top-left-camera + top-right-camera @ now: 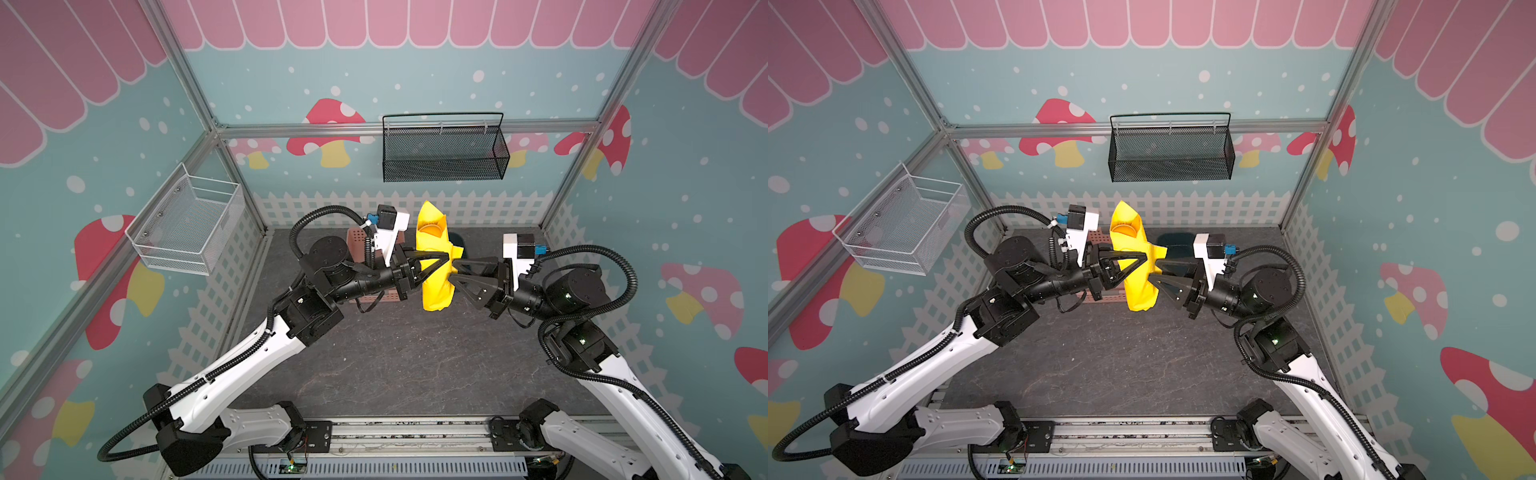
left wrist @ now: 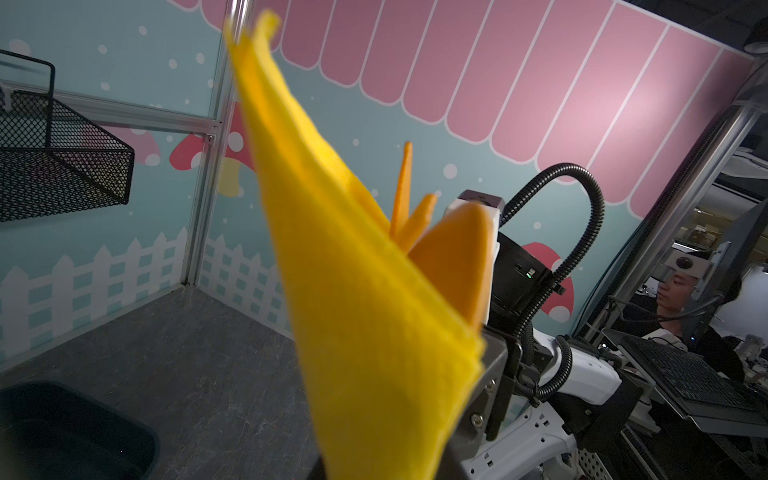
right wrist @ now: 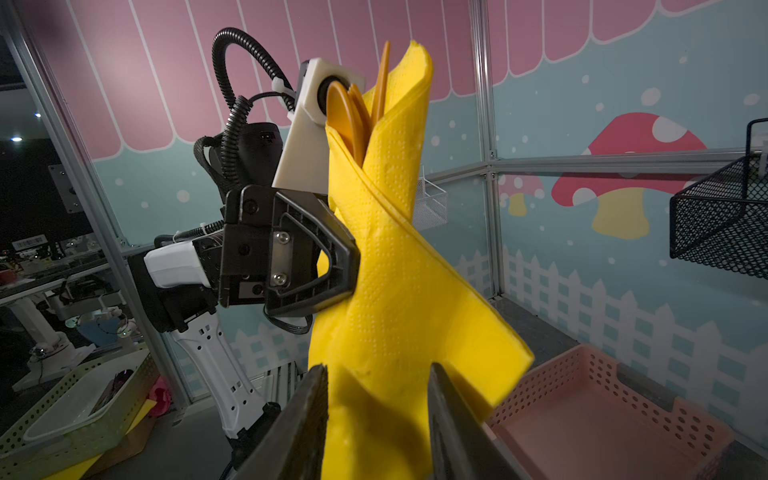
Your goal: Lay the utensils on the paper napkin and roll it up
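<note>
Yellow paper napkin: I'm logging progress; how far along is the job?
Done: the slim orange utensils sit wrapped inside the yellow paper napkin. In hand: the left gripper clamps it aloft; the right gripper straddles its lower part, jaws parted. To do: tuck the loose corner sticking out.

We look down on a dark grey table (image 1: 395, 365), its flat top crossed by pale, crack-like veins, much like slate. Two things rest on it, both toward the back. One is a pink basket (image 3: 552, 384), low, with perforated walls. In both top views much of it is hidden, so we see only parts. Just to the right of the pink basket in both top views lies a dark tray (image 2: 104, 405) with a rounded rim. We cannot tell whether it is black or deep teal, nor whether it touches the pink basket. In front of the pink basket the grey top runs to a metal rail (image 1: 395, 432) at the near edge.
</note>
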